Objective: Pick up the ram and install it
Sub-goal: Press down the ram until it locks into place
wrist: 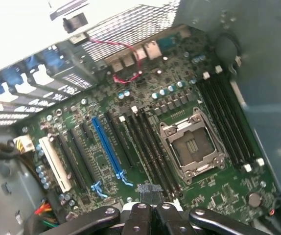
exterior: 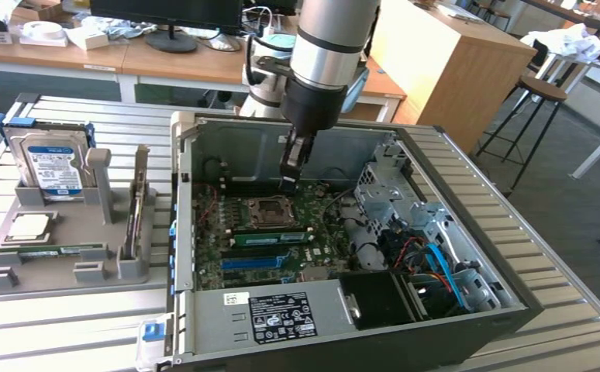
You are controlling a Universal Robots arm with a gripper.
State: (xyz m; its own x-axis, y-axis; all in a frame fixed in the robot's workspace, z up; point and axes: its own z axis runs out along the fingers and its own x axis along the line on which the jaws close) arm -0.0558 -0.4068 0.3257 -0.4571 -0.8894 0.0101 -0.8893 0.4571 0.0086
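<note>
My gripper (exterior: 291,183) is fully closed, gripping nothing visible, inside the open computer case (exterior: 466,232) on a slatted metal table (exterior: 62,325); office desks (exterior: 176,62) stand behind.

Silver arm (exterior: 333,39) with black wrist, black screwed fingers (wrist: 140,220).

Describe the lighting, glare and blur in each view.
Exterior view: even daylight, open computer case interior darker, dim around the gripper. Wrist view: case wall blown out white, motherboard evenly lit, slightly soft.
</note>
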